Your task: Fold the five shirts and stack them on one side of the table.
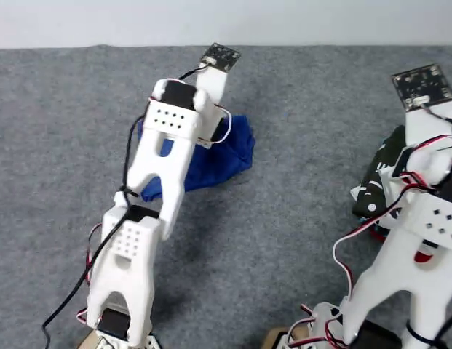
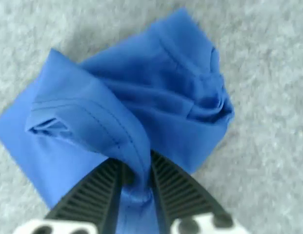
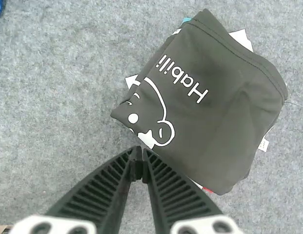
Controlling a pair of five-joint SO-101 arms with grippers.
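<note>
Left jaws: closed, gripping a raised fold of the blue shirt (image 2: 156, 97). The rest of that shirt lies crumpled on the grey counter (image 2: 268, 48), left of centre towards the far side, partly beneath the left arm (image 1: 160, 167).

Right jaws: closed, holding nothing, positioned over bare counter just beside the near edge of the dark shirt (image 3: 219, 112). This dark shirt, with white print, is folded and tops a pile at the counter's right side, under the right arm (image 1: 422, 240). White edges of lower garments (image 3: 239, 38) show beneath it.

The two shirts lie well apart.
</note>
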